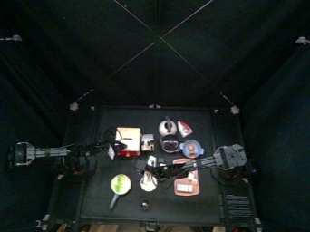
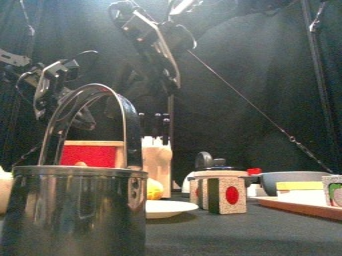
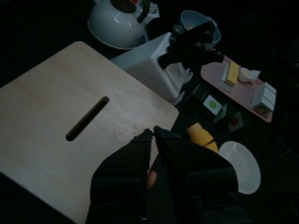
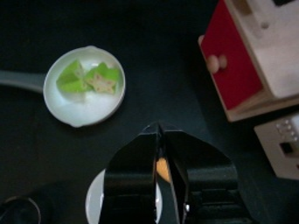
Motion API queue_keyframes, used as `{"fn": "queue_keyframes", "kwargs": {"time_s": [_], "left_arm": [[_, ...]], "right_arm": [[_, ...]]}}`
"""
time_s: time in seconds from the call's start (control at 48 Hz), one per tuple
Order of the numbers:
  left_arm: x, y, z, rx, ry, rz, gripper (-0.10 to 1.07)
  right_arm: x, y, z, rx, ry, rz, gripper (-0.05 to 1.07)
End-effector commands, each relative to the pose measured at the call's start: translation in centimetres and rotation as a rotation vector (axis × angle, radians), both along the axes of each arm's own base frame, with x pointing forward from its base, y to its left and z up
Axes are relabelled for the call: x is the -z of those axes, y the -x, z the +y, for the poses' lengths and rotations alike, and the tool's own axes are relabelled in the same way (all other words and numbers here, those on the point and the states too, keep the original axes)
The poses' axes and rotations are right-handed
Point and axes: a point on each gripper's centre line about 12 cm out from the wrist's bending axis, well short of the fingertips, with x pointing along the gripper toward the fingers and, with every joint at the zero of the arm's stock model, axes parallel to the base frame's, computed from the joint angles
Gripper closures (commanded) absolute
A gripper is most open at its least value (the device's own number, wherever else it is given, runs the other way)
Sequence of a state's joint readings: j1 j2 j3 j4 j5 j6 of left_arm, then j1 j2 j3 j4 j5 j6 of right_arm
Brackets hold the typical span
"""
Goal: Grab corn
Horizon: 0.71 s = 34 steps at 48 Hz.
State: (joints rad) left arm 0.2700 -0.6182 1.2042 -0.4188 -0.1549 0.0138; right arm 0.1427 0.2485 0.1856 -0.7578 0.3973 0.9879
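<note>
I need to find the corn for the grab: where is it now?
The corn shows in the left wrist view as a yellow piece between the wooden board and the white plate. In the front view it peeks out beside the white knife block.

Black curtains (image 1: 72, 54) enclose the pen on every side. The small black counter (image 1: 97, 204) sits at six o'clock from the picture's centre. Bright light (image 2: 181, 6) glares down from twelve o'clock.
</note>
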Motion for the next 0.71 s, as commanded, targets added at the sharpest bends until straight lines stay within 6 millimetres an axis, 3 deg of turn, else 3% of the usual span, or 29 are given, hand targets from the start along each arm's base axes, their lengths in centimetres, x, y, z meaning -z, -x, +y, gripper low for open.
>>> {"fn": "queue_keyframes", "kwargs": {"time_s": [0.0,0.188,0.688], "left_arm": [[-1.1,-0.5,0.1,0.003,-0.015,-0.033,0.39],[-1.0,-0.4,0.1,0.003,-0.015,-0.032,0.39],[-0.8,-0.3,0.2,-0.005,-0.013,-0.027,0.39]], "right_arm": [[-2.0,1.2,-0.1,-0.002,-0.015,-0.039,0.54],[-0.8,2.5,-0.2,-0.010,-0.021,-0.009,0.46],[1.9,2.6,-0.5,-0.033,0.044,0.056,0.04]]}}
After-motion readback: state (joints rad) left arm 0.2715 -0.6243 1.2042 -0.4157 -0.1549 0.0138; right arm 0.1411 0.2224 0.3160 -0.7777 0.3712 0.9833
